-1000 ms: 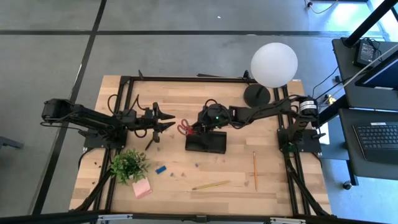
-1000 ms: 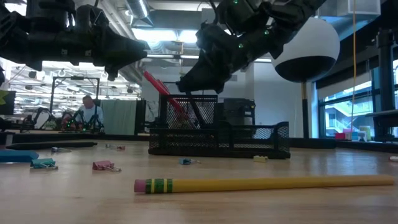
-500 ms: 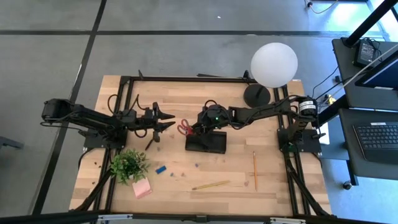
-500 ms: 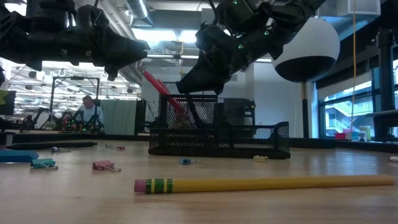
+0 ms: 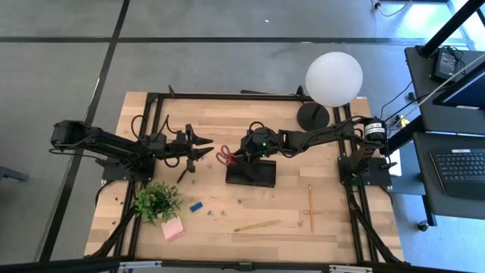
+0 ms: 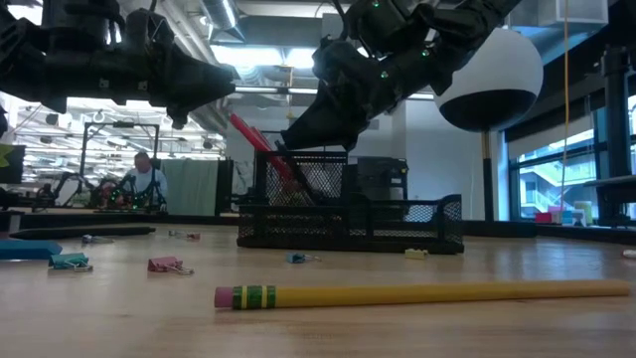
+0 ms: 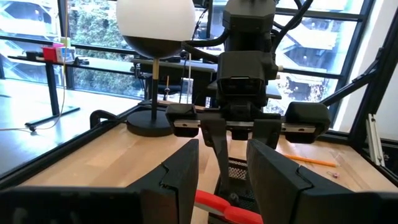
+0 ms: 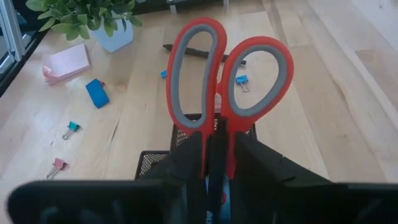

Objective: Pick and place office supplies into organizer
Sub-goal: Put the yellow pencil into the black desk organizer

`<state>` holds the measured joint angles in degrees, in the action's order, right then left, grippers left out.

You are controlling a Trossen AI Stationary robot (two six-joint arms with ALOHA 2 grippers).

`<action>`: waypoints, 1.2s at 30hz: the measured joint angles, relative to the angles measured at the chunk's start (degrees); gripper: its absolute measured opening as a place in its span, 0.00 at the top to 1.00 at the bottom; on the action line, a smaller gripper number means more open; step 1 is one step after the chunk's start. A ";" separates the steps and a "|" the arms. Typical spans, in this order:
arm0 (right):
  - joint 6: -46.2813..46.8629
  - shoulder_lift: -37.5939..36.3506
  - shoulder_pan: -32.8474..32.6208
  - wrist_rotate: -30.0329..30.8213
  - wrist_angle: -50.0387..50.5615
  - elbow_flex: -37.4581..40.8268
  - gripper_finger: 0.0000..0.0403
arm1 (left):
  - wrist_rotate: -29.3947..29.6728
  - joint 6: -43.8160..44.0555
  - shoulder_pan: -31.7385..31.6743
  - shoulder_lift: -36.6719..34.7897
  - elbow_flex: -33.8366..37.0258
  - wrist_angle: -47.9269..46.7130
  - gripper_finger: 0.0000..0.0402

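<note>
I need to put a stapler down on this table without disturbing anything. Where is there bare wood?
Bare wood lies along the far edge, left of the lamp base, and in the near right corner beyond the upright pencil. It is crowded around the organizer, where the scissors stand, and near the plant, eraser and sticky notes.

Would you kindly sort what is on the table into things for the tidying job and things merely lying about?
For the job: scissors, black pen between the right gripper's fingers, organizer, pencils, sticky notes, eraser, clips.

Lying about: plant, lamp.
</note>
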<state>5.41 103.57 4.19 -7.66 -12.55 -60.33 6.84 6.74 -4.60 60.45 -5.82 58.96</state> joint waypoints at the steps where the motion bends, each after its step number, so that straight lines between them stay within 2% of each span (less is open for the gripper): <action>1: 0.00 0.00 0.00 0.00 0.00 0.02 0.73 | 0.00 0.00 -0.02 0.00 0.00 0.00 0.68; 9: 0.52 -0.39 0.00 0.00 -0.03 0.02 0.58 | 0.00 0.00 0.00 0.00 0.00 0.02 0.68; 18: 11.12 -9.66 1.92 0.45 2.93 0.02 0.56 | -0.03 0.00 -0.01 0.02 0.00 0.04 0.68; 21: 15.75 -13.93 2.52 2.73 8.86 -0.01 0.56 | -0.03 0.00 -0.01 0.01 0.00 0.04 0.68; 27: 29.20 -20.85 2.12 10.60 27.69 -0.03 0.56 | -0.01 -0.01 0.00 0.02 0.00 0.05 0.68; 36: 56.89 -22.34 -3.42 12.98 56.93 0.02 0.56 | 4.40 -0.02 -0.07 0.02 -0.02 0.04 0.68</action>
<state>62.30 81.23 0.76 5.32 44.38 -60.31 11.23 6.72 -4.67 60.47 -5.85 59.00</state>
